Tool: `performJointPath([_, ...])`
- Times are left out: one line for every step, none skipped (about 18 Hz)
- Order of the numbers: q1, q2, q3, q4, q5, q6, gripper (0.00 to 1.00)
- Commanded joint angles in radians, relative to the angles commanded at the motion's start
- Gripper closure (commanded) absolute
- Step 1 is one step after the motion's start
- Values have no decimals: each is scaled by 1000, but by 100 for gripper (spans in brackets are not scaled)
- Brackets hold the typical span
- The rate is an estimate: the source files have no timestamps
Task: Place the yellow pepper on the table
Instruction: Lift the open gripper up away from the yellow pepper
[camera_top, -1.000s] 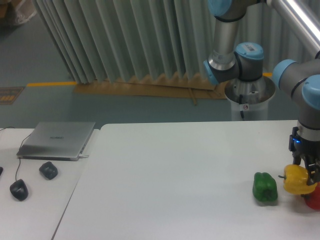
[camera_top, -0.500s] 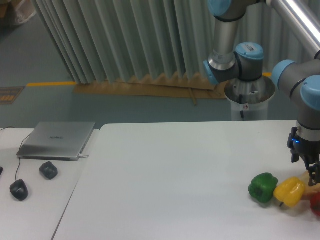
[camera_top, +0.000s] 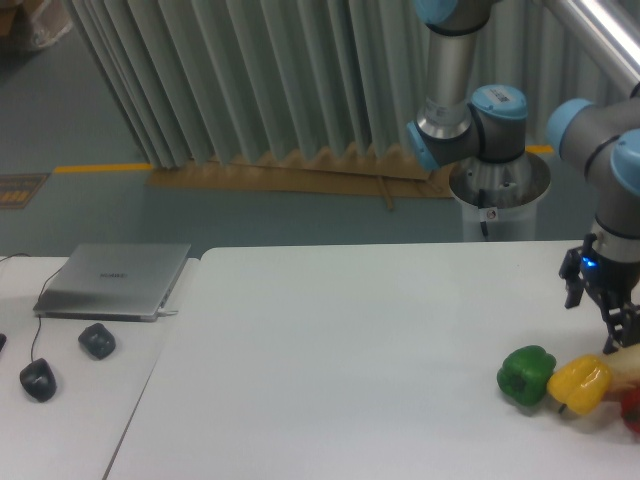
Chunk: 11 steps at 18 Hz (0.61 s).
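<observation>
The yellow pepper (camera_top: 580, 384) lies on its side on the white table (camera_top: 350, 360), near the right edge. It touches the green pepper (camera_top: 527, 374) on its left. My gripper (camera_top: 620, 338) hangs a little above and to the right of the yellow pepper, apart from it. Its dark fingers (camera_top: 611, 330) point down, open, with nothing between them. The right edge of the picture partly cuts the gripper off.
A red pepper (camera_top: 632, 410) shows at the right edge, with a pale object (camera_top: 626, 360) just above it. A smaller desk on the left holds a silver laptop (camera_top: 113, 280) and two dark objects (camera_top: 97, 340). The robot's base (camera_top: 497, 185) stands behind the table.
The yellow pepper left the gripper and dropped onto the table, nudging the green pepper to the left. The gripper has since risen clear of it.
</observation>
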Motion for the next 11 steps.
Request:
performJointPath([2, 23, 0, -58, 38, 30, 0])
performJointPath([-3, 32, -2, -66, 40, 32, 0])
performJointPath([-5, 61, -5, -69, 40, 34, 0])
performJointPath([-6, 86, -14, -75, 37, 35, 0])
performJointPath([-8, 104, -23, -94, 32, 40, 0])
performJointPath([-20, 123, -26, -123, 29, 41, 0])
performJointPath([-26, 136, -26, -147, 29, 41, 0])
performJointPath([-26, 141, -23, -154, 29, 41, 0])
performJointPath([-29, 143, -26, -157, 31, 41, 0])
performJointPath([-32, 146, -28, -160, 31, 41, 0])
performJointPath([-41, 149, -29, -163, 29, 41, 0])
